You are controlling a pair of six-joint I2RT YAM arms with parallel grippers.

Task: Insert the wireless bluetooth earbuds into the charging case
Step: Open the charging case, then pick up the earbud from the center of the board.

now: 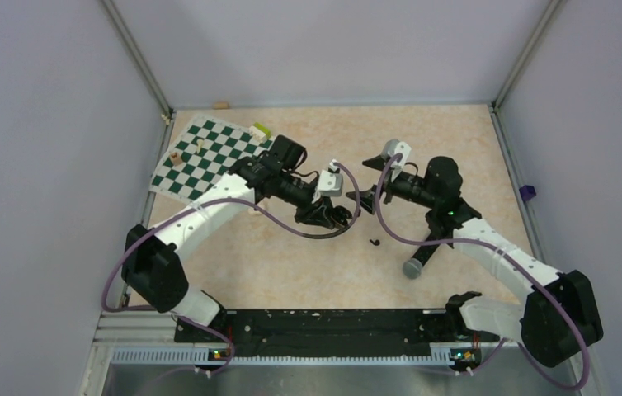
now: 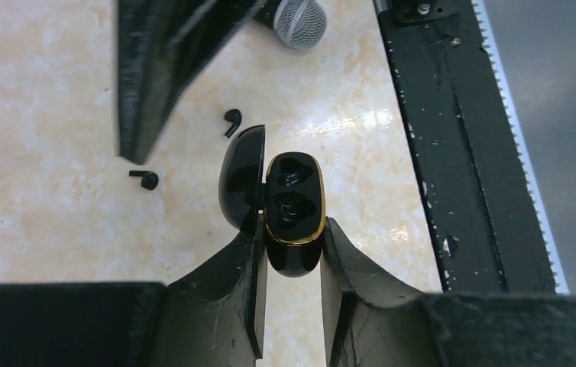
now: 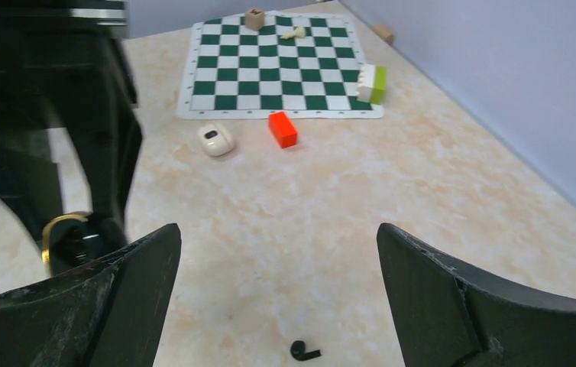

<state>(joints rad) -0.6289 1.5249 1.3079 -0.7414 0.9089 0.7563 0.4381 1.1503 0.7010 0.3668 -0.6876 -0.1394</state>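
Note:
My left gripper (image 2: 293, 223) is shut on the charging case (image 2: 294, 202), a glossy black pill with a gold rim. Its lid (image 2: 241, 174) is open to the left and both wells look empty. Two tiny black earbuds lie on the table beyond it, one (image 2: 231, 120) by the lid and one (image 2: 146, 180) further left. My right gripper (image 3: 278, 233) is open and empty above the table, with one earbud (image 3: 304, 352) below it and the case (image 3: 67, 237) at its left. From above, the left gripper (image 1: 339, 216) and right gripper (image 1: 367, 186) are close together, with an earbud (image 1: 374, 242) nearby.
A microphone (image 1: 423, 254) with a grey head (image 2: 300, 19) lies near the right arm. A green-and-white chessboard (image 3: 270, 69), a cream-white round object (image 3: 216, 140), an orange-red block (image 3: 283, 128) and a green-white block (image 3: 371, 84) sit at the far left.

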